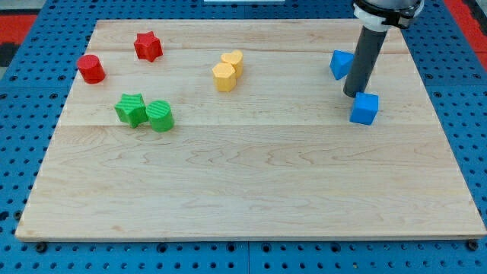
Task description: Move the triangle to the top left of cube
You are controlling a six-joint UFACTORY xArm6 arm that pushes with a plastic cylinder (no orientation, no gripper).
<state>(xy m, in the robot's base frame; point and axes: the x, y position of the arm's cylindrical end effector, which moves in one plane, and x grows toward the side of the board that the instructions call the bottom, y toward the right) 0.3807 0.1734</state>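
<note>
Partly cut off at the view's top, the arm shows only its pale collar and the dark rod below it; the rod also covers the right edge of the blue triangle (pixel 340 64), so that side of the block cannot be made out. No writing or label can be read anywhere.

From the view's left: a red cylinder (pixel 91 68) sits near the left edge of the wooden surface (pixel 243 190), with a red star (pixel 148 46) above and to its right. Lower down, a green star (pixel 131 109) touches a green cylinder (pixel 160 116). Near the middle top, two yellow blocks (pixel 227 71) press together; their exact shapes are hard to tell.

At the right, the blue triangle is a small wedge near the top edge. My tip (pixel 354 94) stands between it and the blue cube (pixel 364 109), just beside the cube's upper left corner. This end effector is a bare rod, grasping nothing.
</note>
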